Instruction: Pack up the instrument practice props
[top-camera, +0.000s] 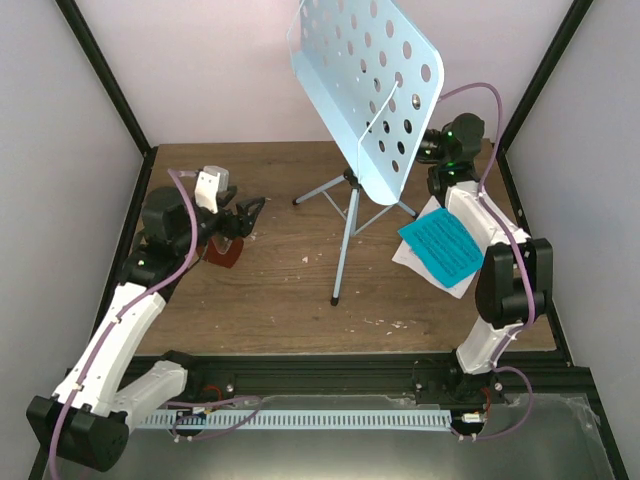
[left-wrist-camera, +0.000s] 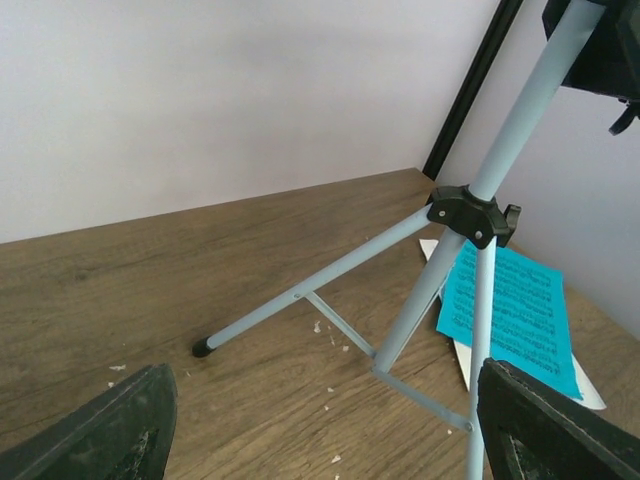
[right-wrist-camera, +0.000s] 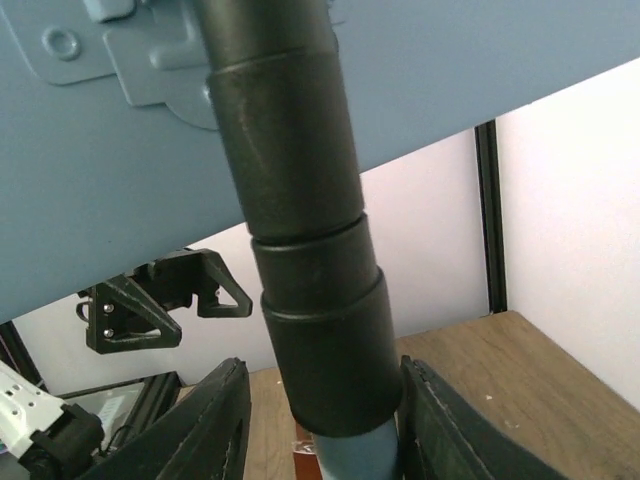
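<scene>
Right wrist: right pincer (right-wrist-camera: 322, 368) straddles the music stand (right-wrist-camera: 290, 180) pole (clenched or not, unclear); left pincer (left-wrist-camera: 325, 372) released.

Both arms are white-shelled links with black joint housings. The left arm (top-camera: 120, 330), left of the music stand (top-camera: 330, 100), has a lilac cable looped along it and a white camera block by the wrist. Its fingers (left-wrist-camera: 110, 430) are dark grey and grainy. The right arm (top-camera: 505, 290), on the stand's other side, has the same lilac cable, a green light on its black wrist, and black fingers (right-wrist-camera: 215, 430).
</scene>
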